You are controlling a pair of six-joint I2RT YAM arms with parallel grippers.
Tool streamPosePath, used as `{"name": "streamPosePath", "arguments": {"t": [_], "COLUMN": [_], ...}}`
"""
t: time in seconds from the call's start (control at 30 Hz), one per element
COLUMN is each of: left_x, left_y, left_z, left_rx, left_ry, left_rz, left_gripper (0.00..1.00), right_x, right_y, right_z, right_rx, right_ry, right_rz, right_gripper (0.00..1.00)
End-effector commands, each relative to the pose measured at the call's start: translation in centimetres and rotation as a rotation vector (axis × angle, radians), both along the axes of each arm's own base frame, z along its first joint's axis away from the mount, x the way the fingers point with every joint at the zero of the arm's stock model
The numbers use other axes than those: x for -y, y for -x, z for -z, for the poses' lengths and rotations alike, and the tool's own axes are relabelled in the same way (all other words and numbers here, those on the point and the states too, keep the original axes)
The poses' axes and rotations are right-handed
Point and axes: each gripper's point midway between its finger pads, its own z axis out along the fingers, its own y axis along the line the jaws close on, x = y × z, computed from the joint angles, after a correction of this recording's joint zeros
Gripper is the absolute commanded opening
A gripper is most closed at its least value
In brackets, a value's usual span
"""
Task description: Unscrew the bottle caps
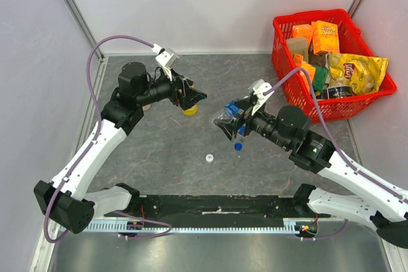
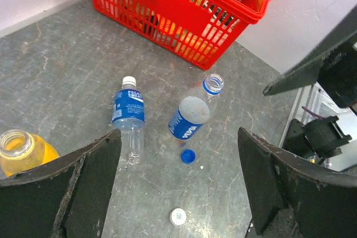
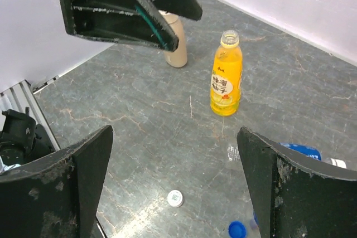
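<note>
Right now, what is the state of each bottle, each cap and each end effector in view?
juice bottle: upright, cap off.
white-capped bottle: cap on, seems to lie on its side.
blue-ringed bottle: cap off, mouth open.
blue cap: off, lying loose.
white cap: off, lying loose.
left end effector: open, empty.
right end effector: open, empty.

Lab test cell: white partition walls (image 1: 223, 4), grey tabletop (image 1: 159, 151).
</note>
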Motion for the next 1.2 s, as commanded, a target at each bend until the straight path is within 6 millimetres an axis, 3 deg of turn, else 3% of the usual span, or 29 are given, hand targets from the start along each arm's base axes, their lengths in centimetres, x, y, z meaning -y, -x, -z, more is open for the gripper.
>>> {"name": "streamPosePath", "arguments": {"t": [0.0, 0.37, 0.53, 0.77, 0.93, 1.17], "left_x": [1.0, 3.0, 4.3, 5.7, 6.7, 7.5], "left_y": [0.9, -0.9, -2.7, -4.9, -5.9, -6.8], "left_z": [0.1, 2.6, 4.9, 10.8, 15.4, 20.1], "left_rx": [-0.083, -0.185, -0.226, -0.299, -0.334, -0.317], "left_ry": [0.004, -0.050, -0.127, -0.264, -0.374, -0.532], "left_rz": [0.075, 0.093, 0.052, 0.060, 0.064, 0.046], "left_gripper": [0.89, 0.89, 0.89, 0.85, 0.80, 0.80], "right_x": [0.5, 2.7, 4.5, 6.3, 6.6, 6.8], "right_y": [-0.3, -2.4, -4.0, -4.9, -4.9, -4.9], "right_z": [-2.8, -2.4, -2.1, -1.9, -1.6, -1.1], "right_rx": [0.024, -0.031, -0.053, -0.063, -0.072, -0.088], "right_ry": [-0.056, -0.092, -0.099, -0.113, -0.119, -0.120], "right_rz": [-0.052, -0.039, -0.007, 0.024, 0.023, 0.021], "right_gripper": [0.98, 0.98, 0.98, 0.98, 0.98, 0.98]}}
